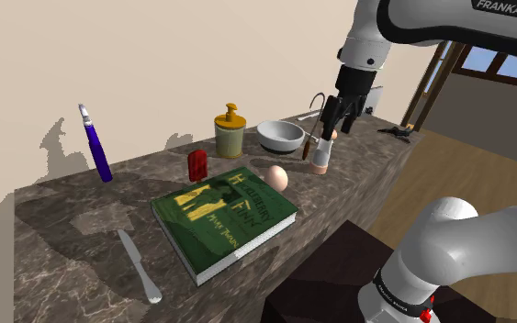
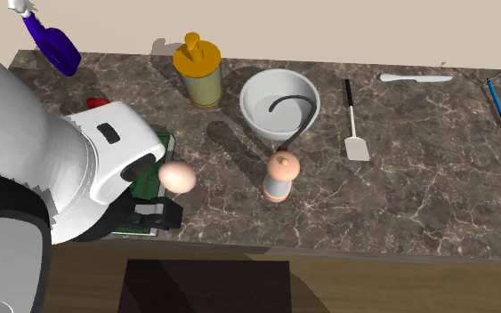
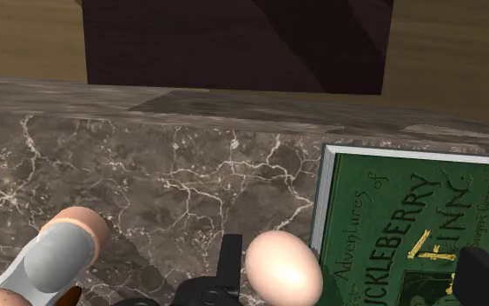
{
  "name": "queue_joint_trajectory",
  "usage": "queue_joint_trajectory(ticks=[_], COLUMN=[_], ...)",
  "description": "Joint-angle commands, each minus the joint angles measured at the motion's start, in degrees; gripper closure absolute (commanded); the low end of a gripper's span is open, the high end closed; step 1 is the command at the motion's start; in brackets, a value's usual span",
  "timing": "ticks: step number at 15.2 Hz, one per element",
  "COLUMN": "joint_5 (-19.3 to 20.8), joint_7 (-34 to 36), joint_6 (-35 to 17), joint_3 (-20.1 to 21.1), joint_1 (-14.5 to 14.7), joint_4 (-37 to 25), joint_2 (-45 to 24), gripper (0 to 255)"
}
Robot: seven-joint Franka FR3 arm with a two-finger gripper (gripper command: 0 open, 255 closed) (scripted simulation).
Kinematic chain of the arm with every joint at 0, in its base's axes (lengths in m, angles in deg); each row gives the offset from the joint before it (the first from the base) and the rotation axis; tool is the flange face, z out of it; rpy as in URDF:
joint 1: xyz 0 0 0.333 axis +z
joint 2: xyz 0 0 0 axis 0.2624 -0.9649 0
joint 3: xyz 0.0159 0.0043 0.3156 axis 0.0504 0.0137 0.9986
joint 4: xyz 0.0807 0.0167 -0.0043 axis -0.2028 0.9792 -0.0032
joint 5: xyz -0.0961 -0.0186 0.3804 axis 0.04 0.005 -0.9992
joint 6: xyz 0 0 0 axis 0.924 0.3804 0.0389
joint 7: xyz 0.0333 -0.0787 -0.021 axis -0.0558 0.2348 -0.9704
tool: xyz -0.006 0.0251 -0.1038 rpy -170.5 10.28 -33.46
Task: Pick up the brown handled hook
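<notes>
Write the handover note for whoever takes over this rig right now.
Gripper: open, holding nothing, raised above the counter.
Hook: on the counter between the white bowl and the shaker. Its brown handle end is by the shaker, and its dark curved end is over the bowl in the second exterior view.
Wrist view: the egg appears between the fingers, with the green book beside it.
Done: nothing grasped yet.
Left: probably line up over the handle, descend, close on it and lift.
</notes>
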Motion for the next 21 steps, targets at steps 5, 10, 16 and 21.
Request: queue_joint_trajectory(ticks=[5,10,16,21], joint_5=[2.14,4.36,6.05,5.93], joint_7=[-2.37,-5.15,-8.56,-11.98], joint_6=[-9.88,-22.87,-39.22,-52.91], joint_3=[-2.24,-5.38,-9.68,-13.91], joint_1=[-1.67,-3.83,-6.07,-6.85], joint_4=[6.06,11.94,16.18,17.09], joint_2=[0.45,-1.19,-6.64,-13.85], gripper=[0,0,0,0])
